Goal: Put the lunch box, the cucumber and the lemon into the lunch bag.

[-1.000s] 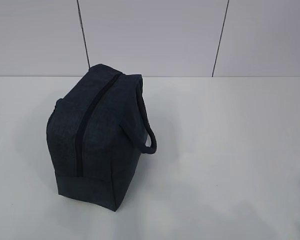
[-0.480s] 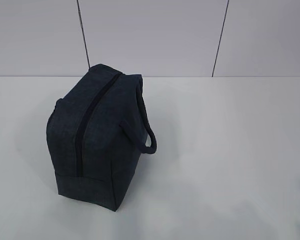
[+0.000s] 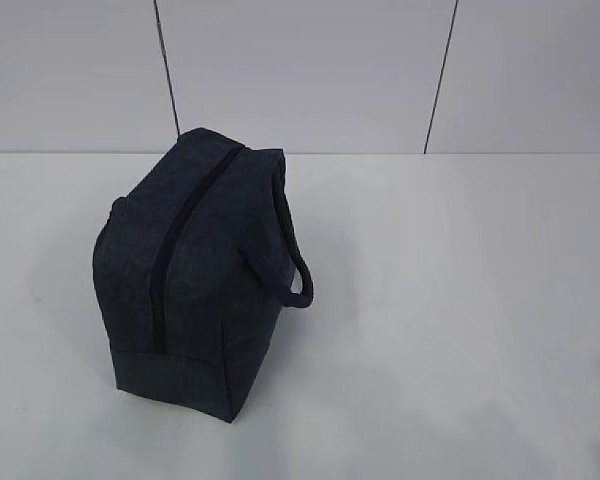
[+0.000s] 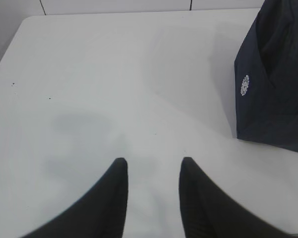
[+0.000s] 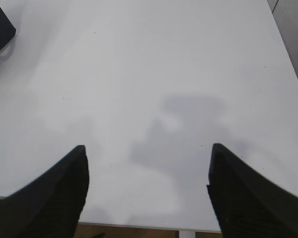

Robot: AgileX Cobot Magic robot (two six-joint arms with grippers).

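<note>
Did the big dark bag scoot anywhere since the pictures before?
No. The lunch bag sits in the same spot: its top corner still meets the dark wall seam just as before.

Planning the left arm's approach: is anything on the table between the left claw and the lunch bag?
Nothing visible: only bare table lies between the open, empty left claw and the lunch bag.

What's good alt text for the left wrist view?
Two dark fingers of the open, empty left hand hover over a bare white table. The navy lunch bag, with a small white round emblem, stands at right.
</note>
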